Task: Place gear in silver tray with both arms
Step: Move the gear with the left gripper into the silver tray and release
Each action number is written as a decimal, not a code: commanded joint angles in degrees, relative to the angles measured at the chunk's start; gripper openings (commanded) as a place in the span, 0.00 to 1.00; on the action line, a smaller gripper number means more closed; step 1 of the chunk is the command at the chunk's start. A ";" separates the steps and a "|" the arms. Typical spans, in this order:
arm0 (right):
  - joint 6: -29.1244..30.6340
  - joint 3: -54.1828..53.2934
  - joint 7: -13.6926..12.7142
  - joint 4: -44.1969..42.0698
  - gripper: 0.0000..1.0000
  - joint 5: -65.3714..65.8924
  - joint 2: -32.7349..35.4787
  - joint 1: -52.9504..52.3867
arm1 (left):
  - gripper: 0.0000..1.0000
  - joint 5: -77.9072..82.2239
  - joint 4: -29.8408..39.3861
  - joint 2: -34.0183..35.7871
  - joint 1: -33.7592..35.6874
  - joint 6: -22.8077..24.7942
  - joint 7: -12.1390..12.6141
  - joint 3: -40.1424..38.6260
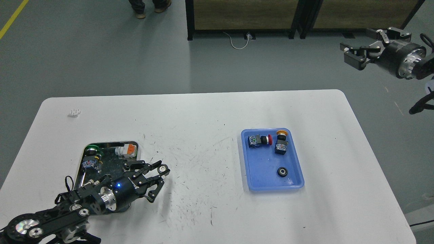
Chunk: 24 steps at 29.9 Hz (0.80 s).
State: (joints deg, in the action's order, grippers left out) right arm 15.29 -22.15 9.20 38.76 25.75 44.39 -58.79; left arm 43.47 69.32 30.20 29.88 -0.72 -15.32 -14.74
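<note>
Left gripper (pixel 154 178), fingers nearly closed, possibly pinching gear (pixel 164 167) at silver tray's (pixel 112 145) 4 o'clock; next: release inside. Right gripper (pixel 352 57) spread, idle.

Even overhead light, bright on the white worktop (pixel 210 112). Soft shadow toward nine o'clock of the blue tray (pixel 298 176). Sharp throughout; edges bend slightly.

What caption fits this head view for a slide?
Left gripper over the silver tray's right edge; right gripper raised off the table; a gear lies in the blue tray.
</note>
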 commanded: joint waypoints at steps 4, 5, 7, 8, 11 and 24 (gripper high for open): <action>0.00 -0.09 0.03 -0.09 0.83 0.00 -0.44 0.17 | 0.21 -5.66 4.15 12.33 -0.52 0.46 -1.20 -0.64; -0.09 -0.09 0.03 -0.18 0.83 0.00 -0.61 0.26 | 0.21 -6.37 4.51 13.73 -0.87 0.55 -1.29 -0.56; -0.09 -0.09 0.03 -0.26 0.83 0.17 -0.88 0.35 | 0.21 -6.55 4.86 15.50 -2.18 0.55 -1.82 -0.47; -0.09 -0.09 0.03 -0.26 0.83 0.26 -0.97 0.35 | 0.21 -6.55 5.04 16.11 -2.98 0.55 -1.90 -0.47; -0.09 0.00 -0.06 -0.35 0.83 0.44 -1.76 0.35 | 0.22 -6.46 5.04 16.73 -5.26 0.46 -1.99 -0.38; -0.62 0.17 -0.06 -1.41 0.83 0.88 -4.66 0.26 | 0.25 -6.64 2.75 15.68 -10.01 -0.77 -3.40 -0.29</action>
State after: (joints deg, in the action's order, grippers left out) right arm 14.85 -21.98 9.14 37.57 26.48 40.43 -58.45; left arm 37.07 72.75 46.11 20.39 -1.31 -18.43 -15.02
